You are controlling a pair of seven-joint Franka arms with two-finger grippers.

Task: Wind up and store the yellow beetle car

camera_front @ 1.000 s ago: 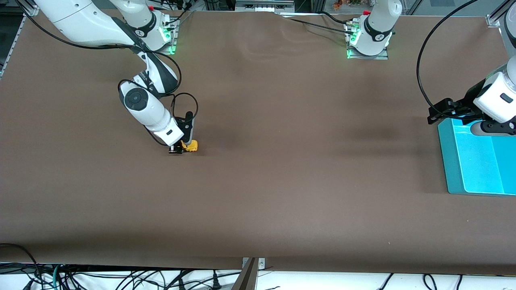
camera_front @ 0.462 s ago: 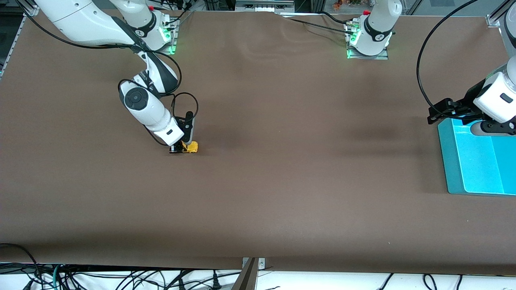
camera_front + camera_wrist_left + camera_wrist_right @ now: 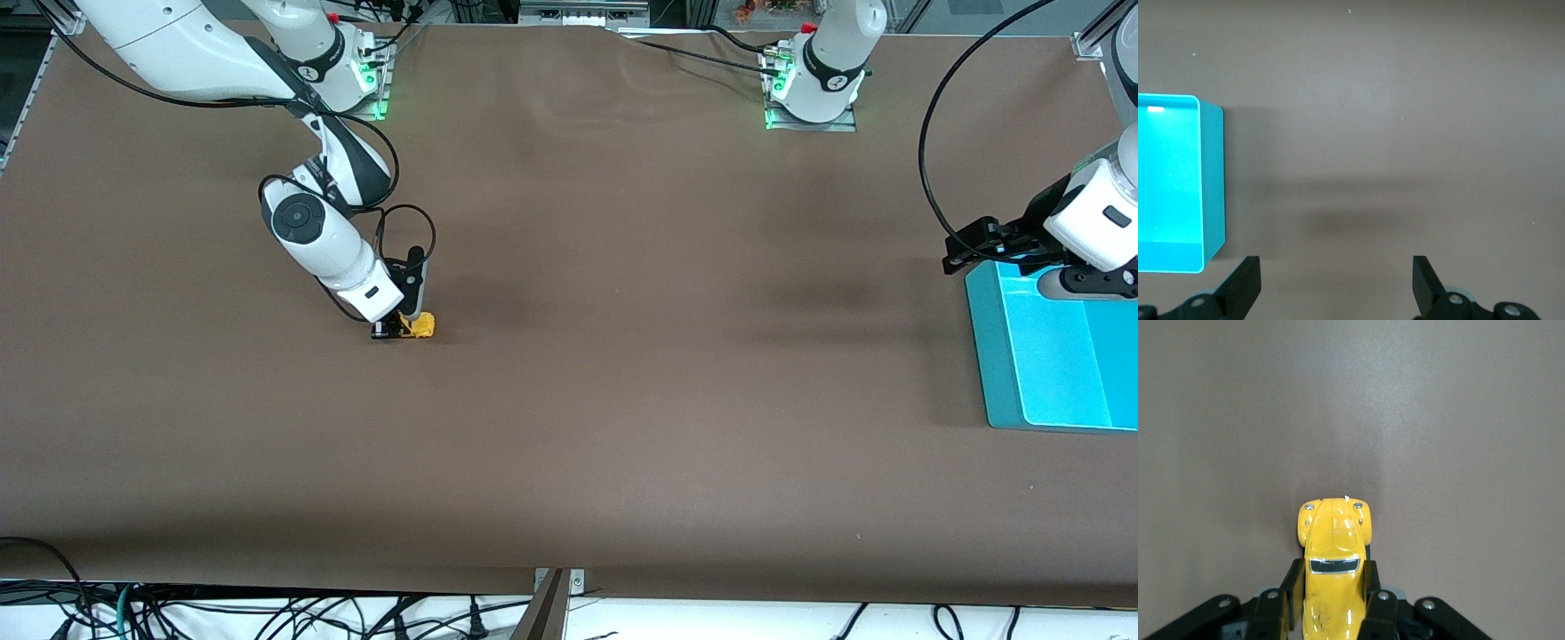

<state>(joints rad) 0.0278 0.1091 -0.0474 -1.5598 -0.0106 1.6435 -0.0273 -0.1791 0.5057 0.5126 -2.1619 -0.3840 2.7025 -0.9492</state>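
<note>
The yellow beetle car (image 3: pixel 421 325) sits on the brown table toward the right arm's end. My right gripper (image 3: pixel 402 329) is shut on it. In the right wrist view the car (image 3: pixel 1333 560) fills the gap between the two black fingers (image 3: pixel 1293 587), which press on both its sides, with its rounded nose sticking out past them. My left gripper (image 3: pixel 965 251) hangs open at the left arm's end, over the table just beside the teal bin's edge. In the left wrist view its fingers (image 3: pixel 1245 287) stand wide apart with only bare table between them.
A teal bin (image 3: pixel 996 356) stands at the left arm's end of the table; its corner (image 3: pixel 1211 180) also shows in the left wrist view. Cables hang off the table's front edge (image 3: pixel 267 613).
The right gripper's fingers have closed in on the car's sides. The right arm has shifted very slightly. The left arm has not moved.
</note>
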